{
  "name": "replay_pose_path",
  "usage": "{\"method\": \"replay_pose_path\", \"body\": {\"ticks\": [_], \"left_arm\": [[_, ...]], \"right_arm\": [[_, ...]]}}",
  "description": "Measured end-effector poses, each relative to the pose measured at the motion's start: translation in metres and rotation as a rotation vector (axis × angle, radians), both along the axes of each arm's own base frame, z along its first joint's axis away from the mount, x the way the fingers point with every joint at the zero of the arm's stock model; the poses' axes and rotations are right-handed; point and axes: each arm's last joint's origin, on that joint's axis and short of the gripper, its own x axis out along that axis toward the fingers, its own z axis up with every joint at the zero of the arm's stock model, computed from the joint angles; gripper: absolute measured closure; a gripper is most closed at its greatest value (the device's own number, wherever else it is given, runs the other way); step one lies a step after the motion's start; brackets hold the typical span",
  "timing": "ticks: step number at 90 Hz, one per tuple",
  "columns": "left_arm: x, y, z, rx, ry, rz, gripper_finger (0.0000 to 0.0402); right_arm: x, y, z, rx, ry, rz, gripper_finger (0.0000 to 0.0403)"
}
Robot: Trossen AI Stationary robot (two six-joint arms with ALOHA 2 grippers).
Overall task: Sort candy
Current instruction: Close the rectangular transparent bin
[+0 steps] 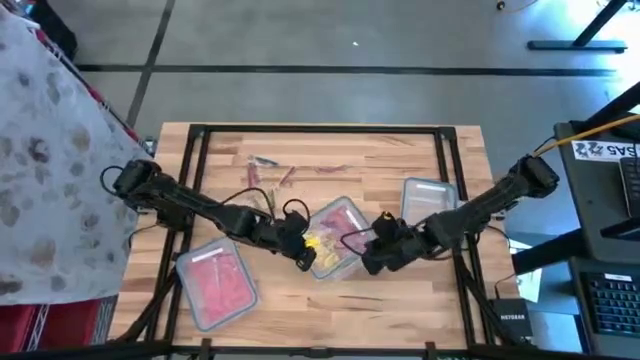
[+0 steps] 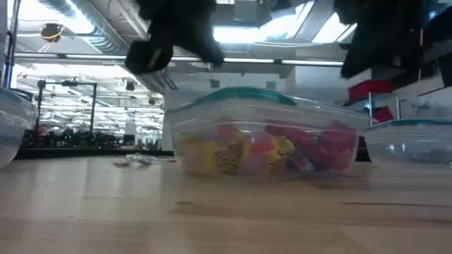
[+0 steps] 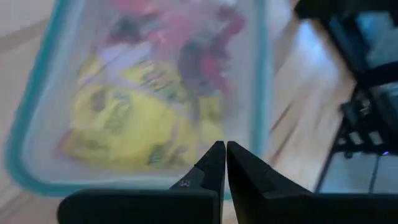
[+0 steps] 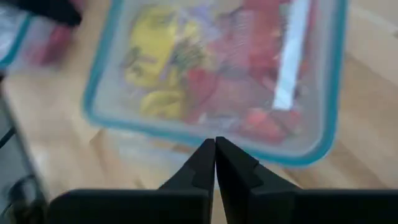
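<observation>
A clear container with a teal-rimmed lid (image 1: 335, 235) stands mid-table, holding yellow candy (image 3: 124, 118) and red candy (image 4: 249, 81). It also shows in the low view (image 2: 268, 141). My left gripper (image 1: 305, 260) hovers shut over its near left corner, fingertips together (image 3: 225, 155). My right gripper (image 1: 370, 262) hovers shut over its near right edge, fingertips together (image 4: 215, 152). In the low view both arms hang above the lid and clear of it.
A container of red-pink candy (image 1: 215, 285) sits at the near left. A clear, nearly empty container (image 1: 430, 198) sits at the right. A few loose candies (image 1: 270, 172) lie toward the table's far side. Bare wood lies along the near edge.
</observation>
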Motion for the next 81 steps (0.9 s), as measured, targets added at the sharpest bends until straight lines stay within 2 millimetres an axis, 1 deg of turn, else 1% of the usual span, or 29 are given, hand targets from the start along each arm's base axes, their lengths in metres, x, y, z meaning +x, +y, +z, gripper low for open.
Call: {"method": "replay_pose_path", "body": {"ticks": [5,9,17,38,51,58,65,72,81], "left_arm": [[0.003,-0.004,0.014,0.025,-0.064,0.019,0.0401],[0.006,-0.003,0.022,0.059,-0.098,0.030,0.0401],[0.009,0.006,0.025,0.124,-0.098,0.035,0.0401],[0.021,0.051,-0.007,0.199,0.041,0.079,0.0401],[0.030,0.068,-0.030,0.186,0.132,0.031,0.0401],[0.035,0.072,-0.043,0.159,0.169,0.009,0.0401],[0.039,0.072,-0.054,0.132,0.189,-0.003,0.0401],[0.043,0.068,-0.061,0.091,0.185,-0.031,0.0401],[0.047,0.058,-0.067,0.083,0.177,-0.050,0.0401]], "right_arm": [[0.002,0.005,0.004,0.041,-0.031,0.052,0.0403],[0.002,0.008,0.005,0.075,-0.040,0.087,0.0403],[0.009,0.015,0.004,0.126,-0.070,0.124,0.0403],[0.021,0.021,-0.027,0.134,0.041,0.119,0.0403],[0.029,0.025,-0.047,0.120,0.089,0.086,0.0403],[0.033,0.028,-0.057,0.121,0.099,0.072,0.0403],[0.036,0.029,-0.063,0.117,0.101,0.065,0.0403],[0.039,0.029,-0.065,0.125,0.090,0.060,0.0403],[0.040,0.027,-0.065,0.126,0.083,0.052,0.0403]]}}
